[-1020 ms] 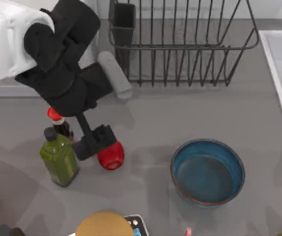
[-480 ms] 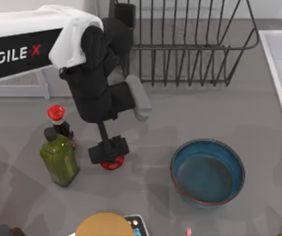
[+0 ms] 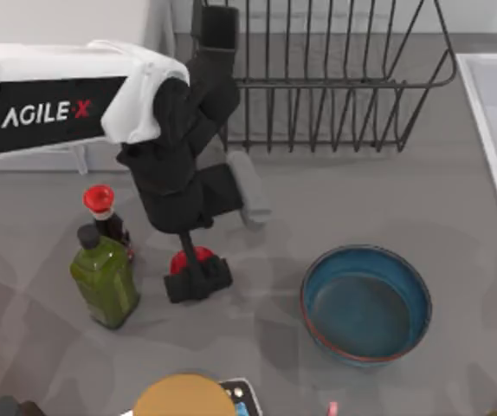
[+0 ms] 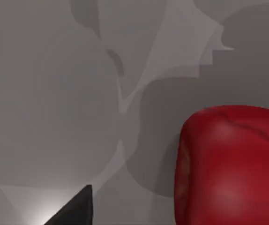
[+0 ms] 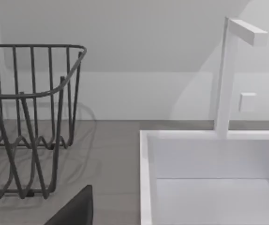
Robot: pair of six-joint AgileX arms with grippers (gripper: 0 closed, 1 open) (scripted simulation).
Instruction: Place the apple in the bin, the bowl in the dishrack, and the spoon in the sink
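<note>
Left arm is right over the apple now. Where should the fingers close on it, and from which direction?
Come straight down from above and close across the widest part of the apple. It is round, sits alone on the table, and the green bottle stands to its left, so a top approach keeps clear. The left gripper is already above it.

apple (image 3: 189,258): red, on table | bowl (image 3: 366,302): blue, upright, empty
</note>
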